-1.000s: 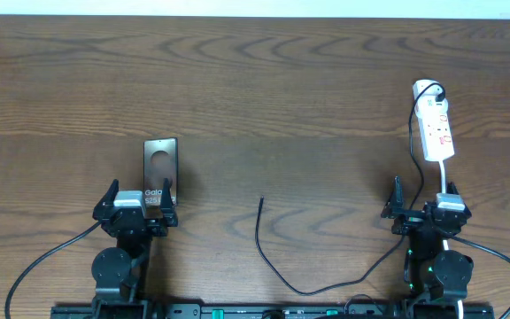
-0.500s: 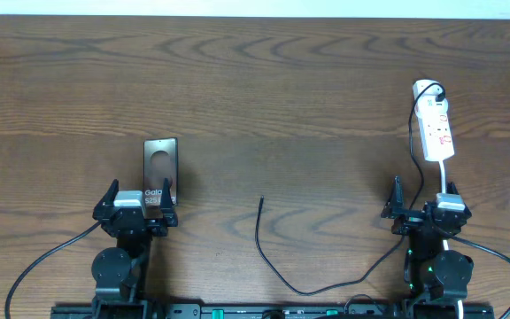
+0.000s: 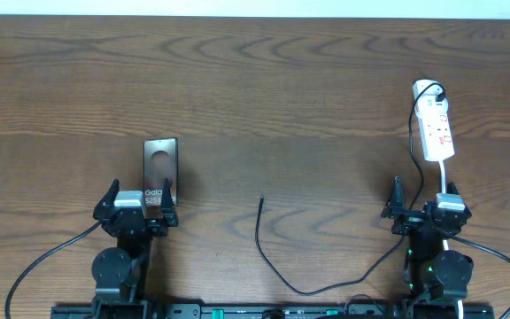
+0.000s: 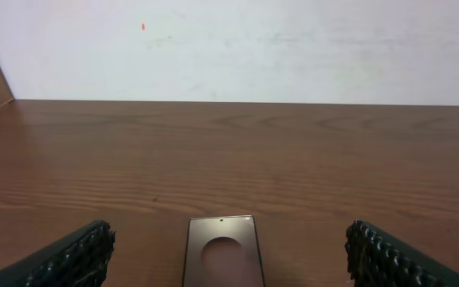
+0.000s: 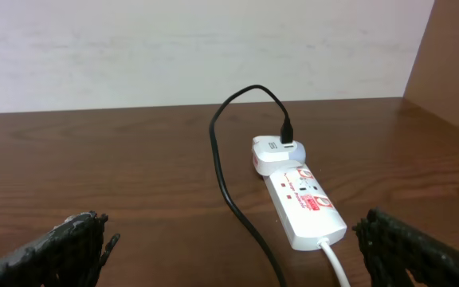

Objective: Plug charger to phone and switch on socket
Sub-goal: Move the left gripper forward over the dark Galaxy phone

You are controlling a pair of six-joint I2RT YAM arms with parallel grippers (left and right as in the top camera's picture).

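The phone (image 3: 160, 166), a dark glossy slab with white lettering at its near end, lies flat just ahead of my left gripper (image 3: 136, 201), which is open and empty. In the left wrist view the phone (image 4: 222, 251) lies between the open fingers. The charger cable (image 3: 277, 264) curves across the table's front middle, its plug tip (image 3: 262, 200) pointing away. The white socket strip (image 3: 436, 128) with red markings lies at the right, a black plug in the white adapter at its far end. My right gripper (image 3: 423, 206) is open and empty just short of it. In the right wrist view the socket (image 5: 302, 198) lies ahead right.
A white cord (image 5: 335, 265) leaves the strip's near end toward my right arm. A black cable (image 5: 233, 191) loops from the plug down along the strip's left side. Brown wooden table (image 3: 282, 97) ends at a white wall at the back.
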